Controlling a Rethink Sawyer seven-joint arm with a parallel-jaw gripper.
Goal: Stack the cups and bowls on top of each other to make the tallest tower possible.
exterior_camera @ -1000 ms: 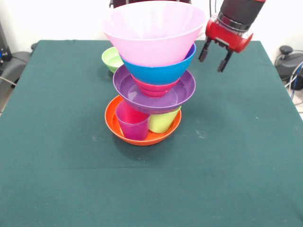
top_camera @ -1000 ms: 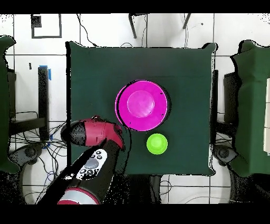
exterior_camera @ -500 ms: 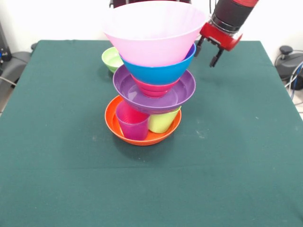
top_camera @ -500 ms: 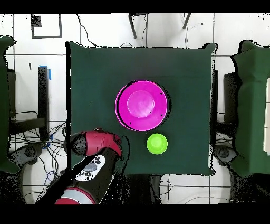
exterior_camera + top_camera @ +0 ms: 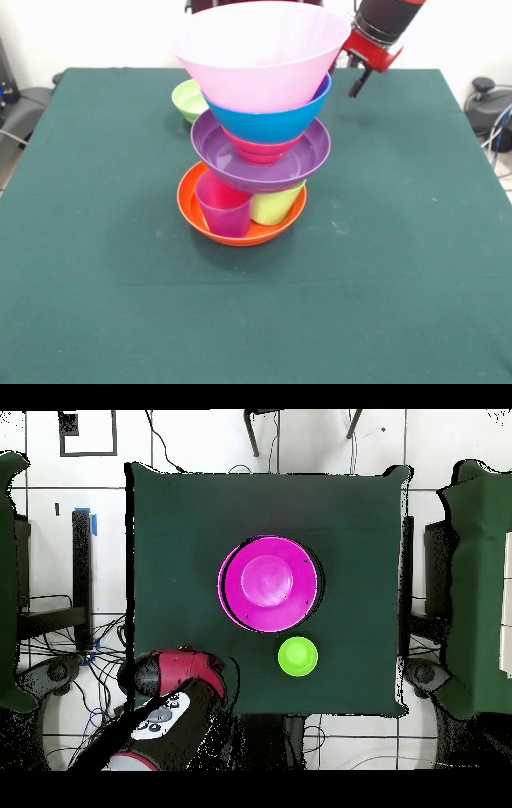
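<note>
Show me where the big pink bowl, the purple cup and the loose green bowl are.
big pink bowl (image 5: 260,68), front view, on its outer wall near the top of the tower.
purple cup (image 5: 225,212), front view, on its side wall, inside the orange bowl.
green bowl (image 5: 298,656), overhead view, on its inside bottom.

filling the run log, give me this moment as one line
gripper: empty, low over table, behind and right of tower | tower: orange bowl, cups, purple, red, blue, pink | green bowl: loose on table

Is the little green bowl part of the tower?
No, the green bowl sits alone on the table, behind the tower.
</note>
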